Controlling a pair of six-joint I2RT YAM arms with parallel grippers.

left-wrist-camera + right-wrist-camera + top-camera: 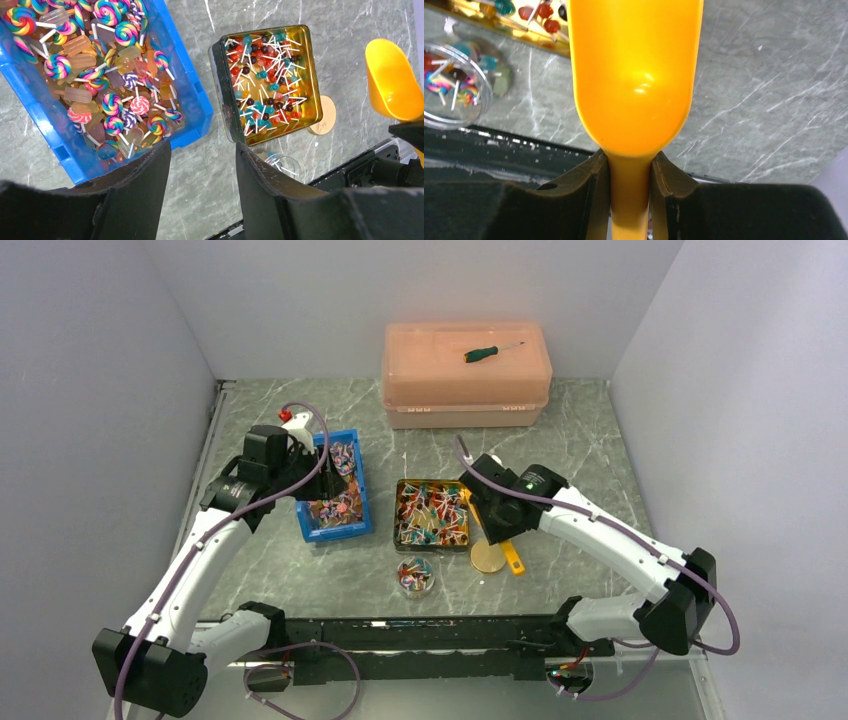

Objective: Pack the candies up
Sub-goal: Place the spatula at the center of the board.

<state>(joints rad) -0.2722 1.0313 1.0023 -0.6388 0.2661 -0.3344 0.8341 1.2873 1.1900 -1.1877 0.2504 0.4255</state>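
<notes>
Left gripper [202, 150]: jaws part open, nothing between them. It hangs over the blue bin [197, 107], with bare table [210, 190] showing in the gap between my fingers.

Right gripper [629, 159]: clamped on the handle of the orange scoop [634, 75], both fingers pressed against the handle just below the bowl. The bowl points away from my wrist, over the table, just to the right of the gold tin [224, 100].

Candies [107, 75], three places:
- a heap in the blue bin, swirled lollipops and pale ice-lolly shapes on sticks
- a layer in the gold tin, small red, teal and dark balls on white sticks
- a few in the clear round dish [486, 102], on the table near the tin's front edge

A round gold disc [488, 557] lies flat by the tin's near right corner. At the back, a green-handled screwdriver [490, 351] rests on the lid of a pale orange box [440, 380]
</notes>
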